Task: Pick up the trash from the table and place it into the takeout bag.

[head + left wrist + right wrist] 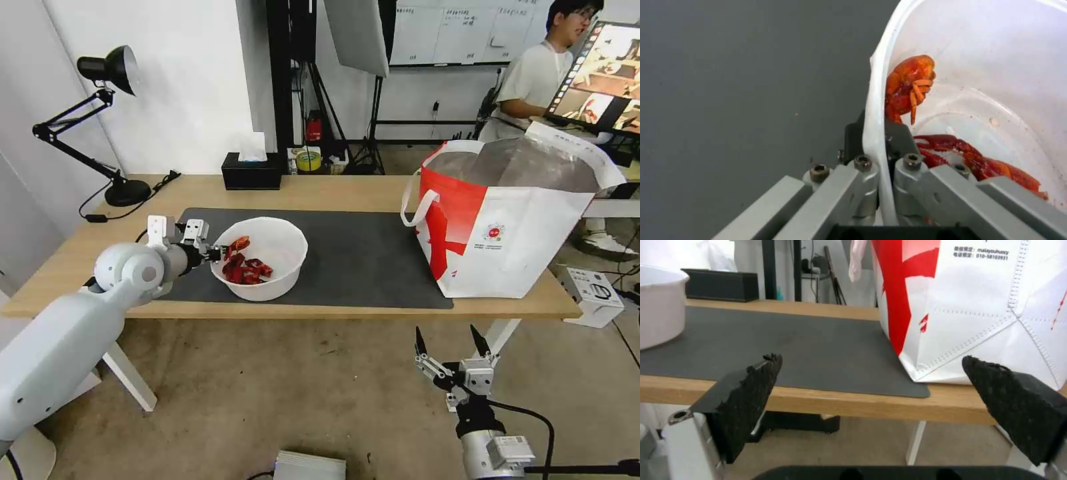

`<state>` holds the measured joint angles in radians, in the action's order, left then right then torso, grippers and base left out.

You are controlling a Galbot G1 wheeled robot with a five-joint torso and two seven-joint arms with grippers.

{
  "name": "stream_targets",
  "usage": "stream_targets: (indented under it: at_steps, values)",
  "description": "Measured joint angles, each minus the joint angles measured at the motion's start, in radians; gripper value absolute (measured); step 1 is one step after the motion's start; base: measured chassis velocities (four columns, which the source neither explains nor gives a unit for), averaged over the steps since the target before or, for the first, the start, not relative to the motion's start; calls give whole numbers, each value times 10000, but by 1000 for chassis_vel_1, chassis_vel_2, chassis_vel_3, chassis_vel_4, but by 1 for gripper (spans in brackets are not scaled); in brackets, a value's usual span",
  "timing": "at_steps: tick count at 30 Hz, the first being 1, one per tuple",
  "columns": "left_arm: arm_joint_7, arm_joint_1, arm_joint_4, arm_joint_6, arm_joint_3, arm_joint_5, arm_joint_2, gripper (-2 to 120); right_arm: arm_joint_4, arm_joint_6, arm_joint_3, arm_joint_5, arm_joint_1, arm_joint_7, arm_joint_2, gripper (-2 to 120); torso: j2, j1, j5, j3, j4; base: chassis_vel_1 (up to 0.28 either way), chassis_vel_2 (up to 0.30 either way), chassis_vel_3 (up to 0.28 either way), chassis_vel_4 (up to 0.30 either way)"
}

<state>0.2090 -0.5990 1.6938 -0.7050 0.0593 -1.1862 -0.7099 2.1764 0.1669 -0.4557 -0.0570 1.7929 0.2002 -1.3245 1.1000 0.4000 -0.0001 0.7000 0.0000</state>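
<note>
Left gripper (217, 253) at centre-left of the head view: jaws clenched on the left rim of the bowl (280, 250), which sits on the grey mat (360, 260) of the table (320, 193). Left wrist view adds detail: 1 finger outside the wall, 1 inside, beside the crayfish shells (909, 86). Right gripper (451, 347) hangs below the table edge at lower right, jaws released wide. Takeout bag (513, 247) stands at right.

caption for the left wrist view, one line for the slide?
Left hand pinching the white bowl rim, one finger inside beside red crayfish shells, over the dark mat.
</note>
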Motion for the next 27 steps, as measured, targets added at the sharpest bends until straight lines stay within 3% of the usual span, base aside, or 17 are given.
stream_targets:
  at_steps: [15,27]
  values:
    - [388,77,470,111,-28,-1050,111,0,0,0,0,0,0,0,0,100,0,1,2,0,0,0,0,0,0]
    - [1271,510,1011,108,-130,-2439,171,0,0,0,0,0,0,0,0,100,0,0,1,0,0,0,0,0,0]
